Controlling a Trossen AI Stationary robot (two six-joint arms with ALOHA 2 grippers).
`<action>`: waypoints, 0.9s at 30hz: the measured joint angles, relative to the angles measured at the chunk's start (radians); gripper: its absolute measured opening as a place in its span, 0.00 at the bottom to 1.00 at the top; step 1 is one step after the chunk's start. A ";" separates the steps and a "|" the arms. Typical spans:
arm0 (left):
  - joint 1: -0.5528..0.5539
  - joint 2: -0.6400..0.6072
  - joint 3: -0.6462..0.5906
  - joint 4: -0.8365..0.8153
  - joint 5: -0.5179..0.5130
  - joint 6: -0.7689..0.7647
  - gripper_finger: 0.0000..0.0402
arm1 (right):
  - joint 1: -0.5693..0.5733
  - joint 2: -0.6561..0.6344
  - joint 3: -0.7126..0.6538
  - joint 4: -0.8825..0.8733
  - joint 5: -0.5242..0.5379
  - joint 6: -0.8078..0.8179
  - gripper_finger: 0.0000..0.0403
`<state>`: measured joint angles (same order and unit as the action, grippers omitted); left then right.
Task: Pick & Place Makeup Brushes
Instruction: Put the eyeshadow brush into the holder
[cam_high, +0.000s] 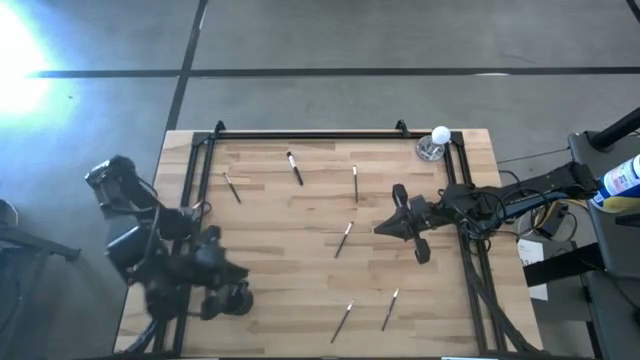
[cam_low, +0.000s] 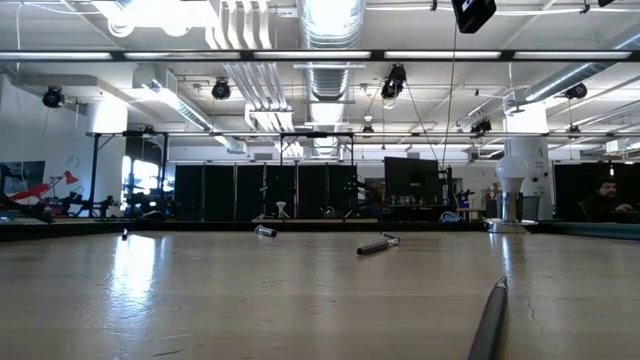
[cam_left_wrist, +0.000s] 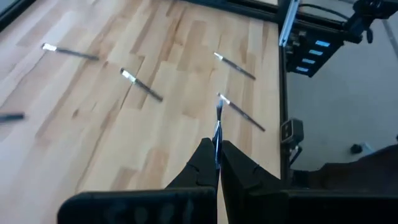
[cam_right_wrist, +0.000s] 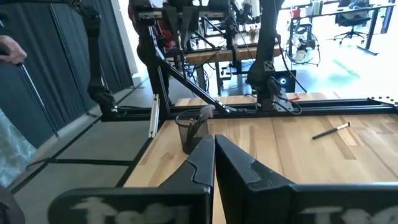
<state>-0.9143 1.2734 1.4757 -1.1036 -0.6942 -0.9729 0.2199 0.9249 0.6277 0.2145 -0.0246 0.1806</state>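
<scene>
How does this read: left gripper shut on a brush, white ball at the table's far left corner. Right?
No. The left gripper is shut on a brush, but the white ball stands at the far right corner, as the high view shows. The right gripper waits over the table.

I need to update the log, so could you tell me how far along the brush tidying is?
Done: the cup already holds at least one brush. In hand: the left pincer, at the table's left edge, is shut on a thin brush. Left: six loose brushes lie on the table. The right pincer waits mid-table, holding nothing.
</scene>
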 joint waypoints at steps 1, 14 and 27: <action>-0.034 -0.008 -0.022 -0.006 -0.028 -0.049 0.00 | 0.000 0.000 0.000 0.000 0.000 0.000 0.02; -0.237 -0.032 -0.457 0.271 -0.239 -0.395 0.00 | 0.000 0.000 0.000 0.000 0.000 0.000 0.02; -0.236 -0.029 -0.642 0.396 -0.181 -0.455 0.00 | 0.000 0.000 0.000 0.000 0.000 0.002 0.02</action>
<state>-1.1500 1.2444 0.8340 -0.7079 -0.8753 -1.4279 0.2203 0.9249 0.6277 0.2146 -0.0242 0.1825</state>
